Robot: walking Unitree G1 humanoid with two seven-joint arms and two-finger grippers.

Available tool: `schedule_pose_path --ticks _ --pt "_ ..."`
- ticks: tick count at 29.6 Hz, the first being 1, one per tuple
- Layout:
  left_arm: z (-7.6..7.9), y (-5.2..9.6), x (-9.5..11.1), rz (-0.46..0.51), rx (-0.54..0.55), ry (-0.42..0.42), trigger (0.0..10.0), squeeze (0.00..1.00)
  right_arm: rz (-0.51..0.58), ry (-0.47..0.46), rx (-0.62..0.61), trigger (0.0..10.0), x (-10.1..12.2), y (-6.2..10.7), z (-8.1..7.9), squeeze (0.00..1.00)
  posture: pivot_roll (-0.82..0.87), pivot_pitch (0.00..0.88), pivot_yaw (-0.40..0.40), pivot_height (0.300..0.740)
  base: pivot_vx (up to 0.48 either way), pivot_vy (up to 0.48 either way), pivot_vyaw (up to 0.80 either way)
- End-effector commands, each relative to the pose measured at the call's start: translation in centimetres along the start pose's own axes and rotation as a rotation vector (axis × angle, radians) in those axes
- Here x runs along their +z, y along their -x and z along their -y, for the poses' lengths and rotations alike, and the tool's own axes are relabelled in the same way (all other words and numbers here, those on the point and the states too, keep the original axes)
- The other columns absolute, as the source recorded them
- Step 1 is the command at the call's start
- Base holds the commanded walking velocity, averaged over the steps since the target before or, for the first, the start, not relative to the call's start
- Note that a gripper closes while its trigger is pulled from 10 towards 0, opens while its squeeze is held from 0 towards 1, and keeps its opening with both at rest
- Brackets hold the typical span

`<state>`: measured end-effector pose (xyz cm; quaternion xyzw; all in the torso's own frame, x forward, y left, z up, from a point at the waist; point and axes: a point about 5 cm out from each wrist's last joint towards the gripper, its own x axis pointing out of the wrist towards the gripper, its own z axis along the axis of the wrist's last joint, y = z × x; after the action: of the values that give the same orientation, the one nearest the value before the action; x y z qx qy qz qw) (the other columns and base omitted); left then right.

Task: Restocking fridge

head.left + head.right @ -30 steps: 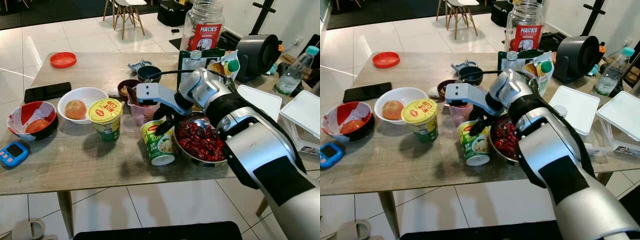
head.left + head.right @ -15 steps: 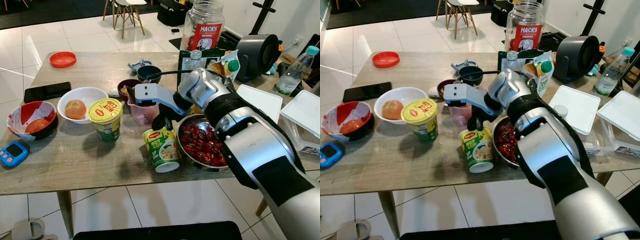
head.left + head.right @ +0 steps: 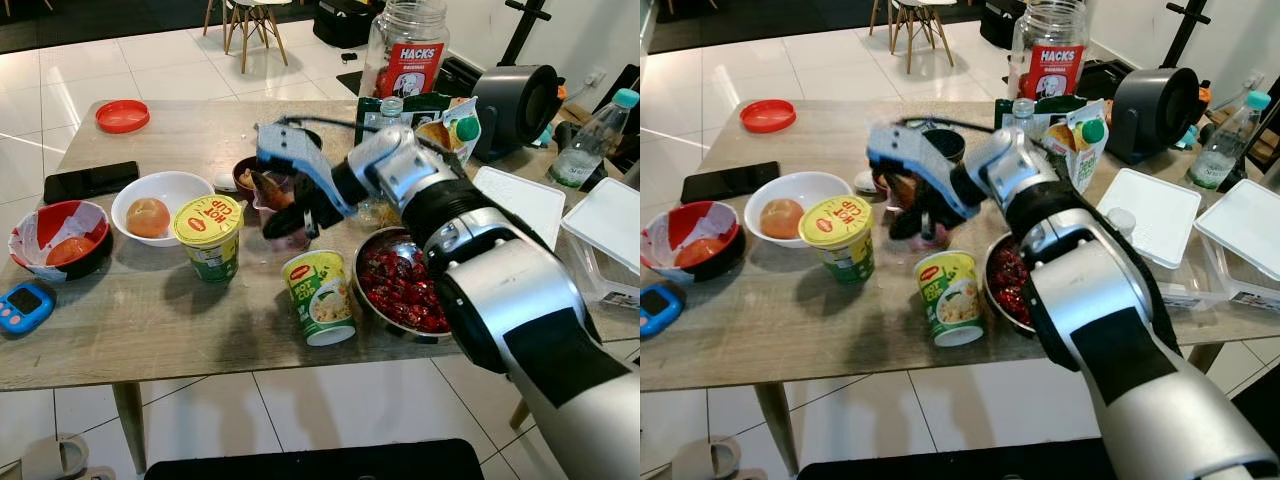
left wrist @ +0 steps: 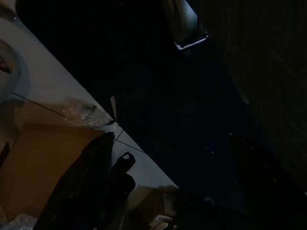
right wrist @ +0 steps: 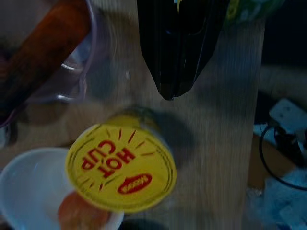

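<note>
Black-fingered and pinched shut on nothing, the right claw [image 3: 283,222] hovered above the wooden desk [image 3: 140,300] between two yellow-lidded noodle cups [image 3: 208,236], so it needed to spread wide, then descend squarely over one cup.

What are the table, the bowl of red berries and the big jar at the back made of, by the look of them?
The table looks like wood or a wood-look laminate: pale, matte, with grain lines running along it. The berry bowl seems to be metal, probably steel: its rim is thin, grey and shiny. The jar is see-through with bright glints, so clear plastic or glass; the pictures don't settle which.
</note>
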<state>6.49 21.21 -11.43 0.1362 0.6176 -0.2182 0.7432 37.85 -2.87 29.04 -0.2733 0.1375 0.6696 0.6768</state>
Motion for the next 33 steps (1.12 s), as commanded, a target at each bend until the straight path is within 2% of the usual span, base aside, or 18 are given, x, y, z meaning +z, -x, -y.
schedule_pose_path --ticks 1,4,6,7,8,9,12,13,14,15,16,18,21,31,32,33 --pt "1.3 -0.1 -1.7 -0.069 -0.050 -0.008 10.0 0.00 0.056 0.016 -0.004 0.0 0.6 0.8 0.2 0.00 -0.09 0.144 -0.075 0.740 0.000 0.000 0.00" --pt "1.2 -0.1 -1.6 -0.069 -0.048 -0.013 10.0 0.00 0.060 0.024 -0.001 0.0 0.4 1.2 0.2 0.00 -0.09 0.141 -0.071 0.740 0.000 0.000 0.00" --pt "1.1 -0.1 -1.5 -0.068 -0.046 -0.015 10.0 0.00 0.018 0.056 -0.008 3.9 -0.4 1.6 0.2 0.00 -0.09 0.138 -0.068 0.740 0.000 0.000 0.00" --pt "1.1 -0.1 -1.5 -0.068 -0.046 -0.015 10.0 0.00 0.018 0.056 -0.008 3.9 -0.4 1.6 0.2 0.00 -0.09 0.138 -0.068 0.740 0.000 0.000 0.00" --pt "1.0 -0.1 -1.5 -0.067 -0.044 -0.017 10.0 0.00 -0.028 0.073 -0.034 10.0 -1.0 1.8 0.3 0.00 -0.09 0.134 -0.065 0.740 0.000 0.000 0.00" --pt "1.0 -0.1 -1.5 -0.067 -0.043 -0.018 10.0 0.00 -0.072 0.080 -0.058 10.0 -1.8 2.2 0.4 0.00 -0.09 0.131 -0.065 0.740 0.000 0.000 0.00" --pt "1.0 -0.1 -1.4 -0.066 -0.043 -0.019 10.0 0.00 -0.105 0.080 -0.070 10.0 -2.5 2.7 0.5 0.00 -0.09 0.129 -0.066 0.740 0.000 0.000 0.00" --pt "1.0 -0.1 -1.4 -0.065 -0.042 -0.018 10.0 0.00 -0.124 0.081 -0.077 10.0 -3.0 3.2 0.6 0.42 -0.09 0.124 -0.064 0.740 0.000 0.000 0.00" --pt "1.0 -0.1 -1.4 -0.065 -0.042 -0.018 10.0 0.00 -0.124 0.081 -0.077 10.0 -3.0 3.2 0.6 0.42 -0.09 0.124 -0.064 0.740 0.000 0.000 0.00" --pt "1.0 -0.1 -1.4 -0.064 -0.042 -0.018 10.0 0.00 -0.133 0.077 -0.077 10.0 -3.4 3.8 0.5 0.95 -0.09 0.122 -0.062 0.740 0.000 0.000 0.00" --pt "1.0 -0.1 -1.3 -0.064 -0.042 -0.019 10.0 0.00 -0.138 0.070 -0.078 10.0 -3.8 4.5 0.5 1.00 -0.09 0.118 -0.060 0.740 0.000 0.000 0.00" --pt "1.0 -0.1 -1.2 -0.064 -0.042 -0.021 10.0 0.00 -0.143 0.042 -0.060 10.0 -4.9 5.7 0.2 1.00 -0.09 0.108 -0.058 0.740 0.000 0.000 0.00" --pt "1.0 -0.1 -1.1 -0.065 -0.041 -0.024 10.0 0.00 -0.144 0.018 -0.034 10.0 -5.9 6.3 -0.2 1.00 -0.10 0.103 -0.057 0.740 0.000 0.000 0.00" --pt "0.9 -0.2 -1.0 -0.063 -0.038 -0.026 10.0 0.00 -0.186 -0.023 0.042 10.0 -8.4 7.1 -1.5 1.00 -0.10 0.091 -0.054 0.740 0.000 0.000 0.00" --pt "0.9 -0.2 -1.0 -0.062 -0.038 -0.027 10.0 0.00 -0.195 -0.019 0.056 10.0 -9.0 7.2 -1.8 0.42 -0.10 0.091 -0.054 0.740 0.000 0.000 0.00" --pt "0.9 -0.2 -1.0 -0.062 -0.038 -0.027 10.0 0.00 -0.195 -0.019 0.056 10.0 -9.0 7.2 -1.8 0.42 -0.10 0.091 -0.054 0.740 0.000 0.000 0.00"
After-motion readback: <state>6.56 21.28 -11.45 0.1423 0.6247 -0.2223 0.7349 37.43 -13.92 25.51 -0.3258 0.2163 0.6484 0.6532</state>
